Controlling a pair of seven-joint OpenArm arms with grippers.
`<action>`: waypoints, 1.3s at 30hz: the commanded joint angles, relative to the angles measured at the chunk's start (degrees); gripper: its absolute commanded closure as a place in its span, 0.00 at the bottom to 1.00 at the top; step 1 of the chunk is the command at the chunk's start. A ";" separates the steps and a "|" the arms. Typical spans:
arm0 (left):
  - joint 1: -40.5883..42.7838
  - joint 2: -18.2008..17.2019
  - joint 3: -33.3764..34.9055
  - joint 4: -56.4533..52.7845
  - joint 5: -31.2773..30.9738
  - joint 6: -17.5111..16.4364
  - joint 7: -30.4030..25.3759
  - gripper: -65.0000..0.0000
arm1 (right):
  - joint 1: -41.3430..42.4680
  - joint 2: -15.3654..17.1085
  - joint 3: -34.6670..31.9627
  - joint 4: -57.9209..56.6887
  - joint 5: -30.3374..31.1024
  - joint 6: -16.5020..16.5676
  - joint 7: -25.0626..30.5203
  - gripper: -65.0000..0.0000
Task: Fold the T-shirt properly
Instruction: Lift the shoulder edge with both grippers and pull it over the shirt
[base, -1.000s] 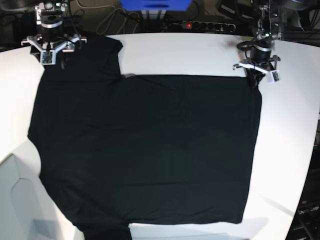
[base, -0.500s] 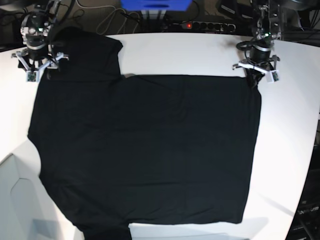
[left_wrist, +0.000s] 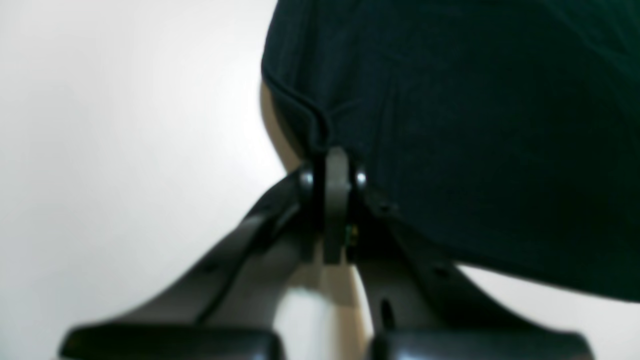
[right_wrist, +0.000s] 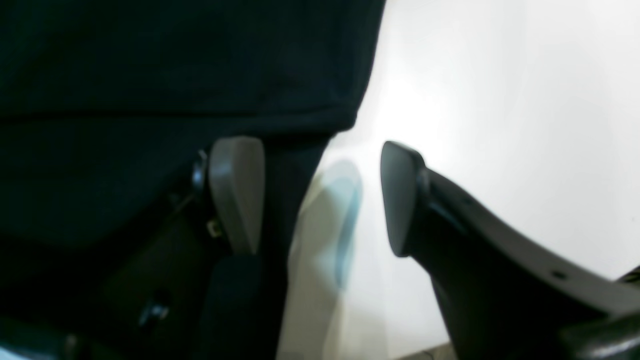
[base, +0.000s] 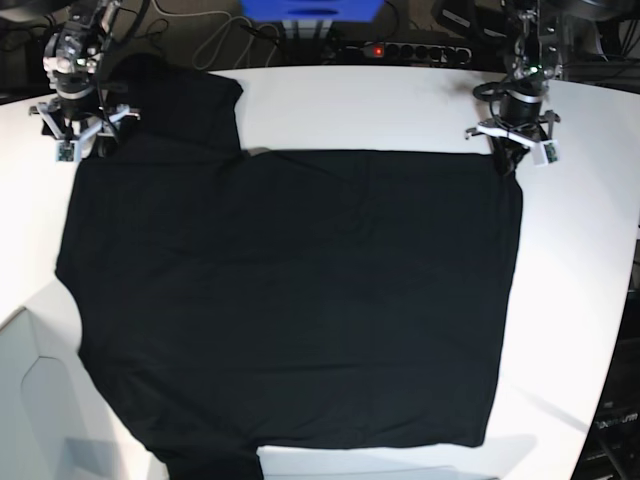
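Note:
The black T-shirt lies spread flat on the white table, plain side up; no print or tag shows. My left gripper is at the shirt's far right corner. In the left wrist view it is shut on the folded hem of the shirt. My right gripper is at the far left shoulder. In the right wrist view it is open, one finger against the shirt's edge, the other finger over bare table.
A power strip and cables lie behind the table's far edge, beside a blue box. The table's edge curves in at the near left. White table shows to the right of the shirt.
The right arm has moved down and left to the shoulder at the far sleeve's base over the last second. The left arm and the shirt have stayed put.

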 joint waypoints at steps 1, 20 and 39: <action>0.55 -0.71 -0.30 0.57 0.38 0.21 0.39 1.00 | -0.63 0.04 -0.15 -0.52 -0.97 0.89 -3.06 0.43; 0.99 -0.62 -1.53 2.06 0.38 0.21 0.39 1.00 | -1.24 -0.22 6.44 4.06 -1.06 9.77 -3.23 1.00; 3.01 -0.18 -7.24 5.32 0.38 0.21 0.48 1.00 | -1.86 -5.58 7.59 13.11 -0.97 23.44 -13.87 0.81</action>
